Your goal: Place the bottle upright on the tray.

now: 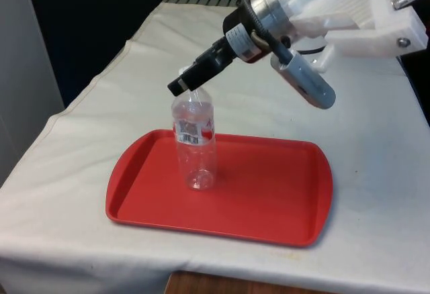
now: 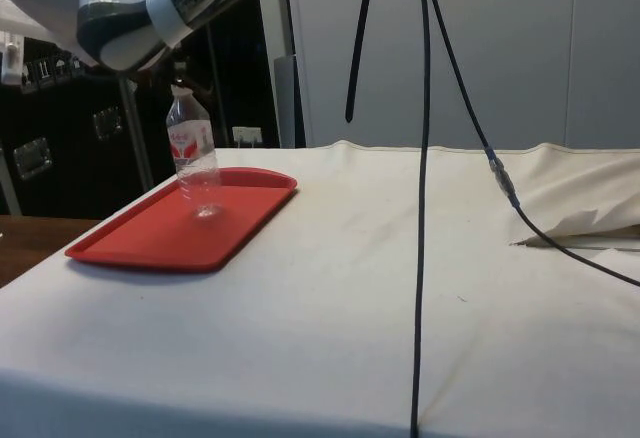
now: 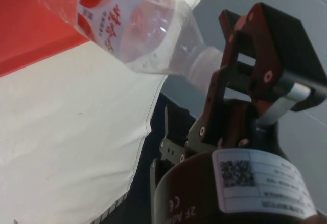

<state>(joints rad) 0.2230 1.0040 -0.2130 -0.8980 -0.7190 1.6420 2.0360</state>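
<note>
Standing upright on the red tray (image 1: 269, 200), a clear plastic bottle (image 1: 195, 150) with a red and white label is seen toward the tray's end at the front view's left, its base resting on the tray floor. The tray lies flat on the bench (image 1: 363, 139), which is covered by a white cloth, and the tray's long side runs across the front view.

The black end effector (image 1: 190, 87) is positioned at the bottle's top, reaching in at a slant from the front view's right side, above the tray's far rim. In the wrist view the bottle's neck and white cap are seen lying between the two black fingers (image 3: 232, 75) of the end effector (image 3: 212, 73), and the end effector is open around that neck. In the side view the bottle (image 2: 194, 163) is seen upright on the tray (image 2: 150, 233), with the end effector (image 2: 180, 85) directly above the cap, under the white arm.

Black cables (image 2: 424, 158) are seen hanging in front of the side camera, well apart from the tray, with one trailing over the cloth away from the tray
</note>
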